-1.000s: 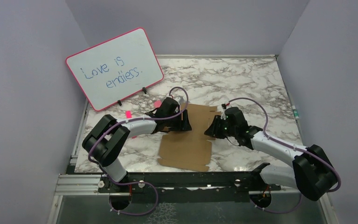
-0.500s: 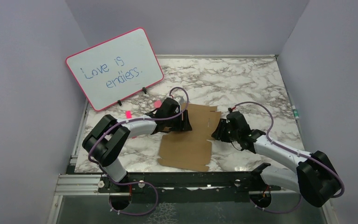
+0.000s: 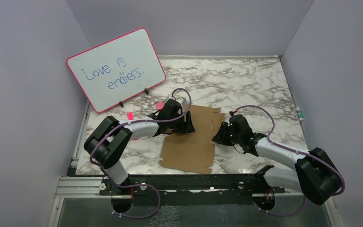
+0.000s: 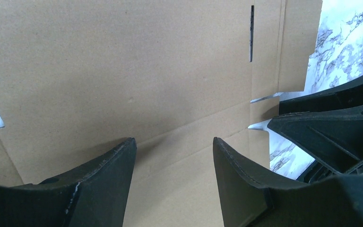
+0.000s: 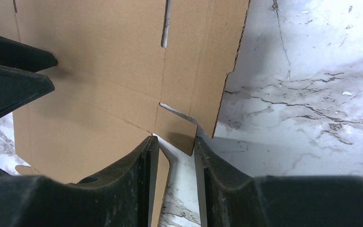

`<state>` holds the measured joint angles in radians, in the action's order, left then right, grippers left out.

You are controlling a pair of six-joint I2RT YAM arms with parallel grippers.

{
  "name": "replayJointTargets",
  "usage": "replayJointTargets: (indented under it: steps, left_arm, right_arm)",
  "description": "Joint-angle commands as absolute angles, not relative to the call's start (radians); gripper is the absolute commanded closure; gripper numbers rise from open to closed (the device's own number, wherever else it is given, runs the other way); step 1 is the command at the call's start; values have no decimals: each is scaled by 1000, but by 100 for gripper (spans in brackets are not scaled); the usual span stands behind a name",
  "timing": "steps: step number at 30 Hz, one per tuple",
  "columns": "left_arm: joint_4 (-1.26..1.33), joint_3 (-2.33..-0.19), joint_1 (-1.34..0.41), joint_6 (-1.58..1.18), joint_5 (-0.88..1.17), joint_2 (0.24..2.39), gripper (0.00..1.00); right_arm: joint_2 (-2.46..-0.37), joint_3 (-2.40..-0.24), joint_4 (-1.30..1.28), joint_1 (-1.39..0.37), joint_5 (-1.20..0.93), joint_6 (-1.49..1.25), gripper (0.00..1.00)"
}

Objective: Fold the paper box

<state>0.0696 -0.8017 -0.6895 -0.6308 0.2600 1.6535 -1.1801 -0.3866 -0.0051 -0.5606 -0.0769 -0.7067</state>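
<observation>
- Right fingers (image 5: 118, 189) first: they stand only a narrow gap apart, and the pointed corner of a side flap (image 5: 182, 132) pokes down into that gap.
- The flap's edge looks to be right against the inner face of one finger, but I can't tell whether the corner is pinched or just sits between them.
- Over to the left fingers (image 4: 99, 184): clearly spread, nothing between them but bare cardboard. The tips point down at the sheet beside a crease; contact can't be judged.
- Each wrist camera catches the other arm's black fingers across the sheet, so both are working the same piece from opposite sides.
- The paper box (image 3: 191, 146) is an unfolded brown sheet, lying mostly flat on the worktop (image 3: 246, 85) between the two arms, its near edge towards the arm bases.
- A thin slit (image 4: 251, 33) is cut close to its right-hand flaps, with notches where the side flap meets the main panel.
- From above, the left arm (image 3: 137, 126) reaches in over the sheet's left edge, towards its far end.
- The right arm (image 3: 279, 149) comes in low to the right edge.
- Marble-patterned surface shows all around the cardboard.
- A pink-framed whiteboard (image 3: 116, 70) with blue handwriting leans at the far left, well apart from the box.
</observation>
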Motion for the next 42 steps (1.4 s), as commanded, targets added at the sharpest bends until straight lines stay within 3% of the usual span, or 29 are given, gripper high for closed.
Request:
replayJointTargets:
  steps: [1, 8, 29, 38, 42]
  left_arm:
    - [74, -770, -698, -640, 269, 1678, 37]
    - [75, -776, -701, -638, 278, 1678, 37]
    - [89, -780, -711, -649, 277, 1682, 38]
    - [73, -797, -712, -643, 271, 1668, 38]
    - [-8, -832, -710, -609, 232, 1612, 37]
  right_arm:
    - [-1168, -404, 37, -560, -163, -711, 63]
    - [-1160, -470, 2, -561, -217, -698, 67]
    - [-1356, -564, 57, -561, -319, -687, 66]
    - [-1350, -609, 5, -561, -296, -650, 60]
    - [-1295, -634, -61, -560, -240, -595, 50]
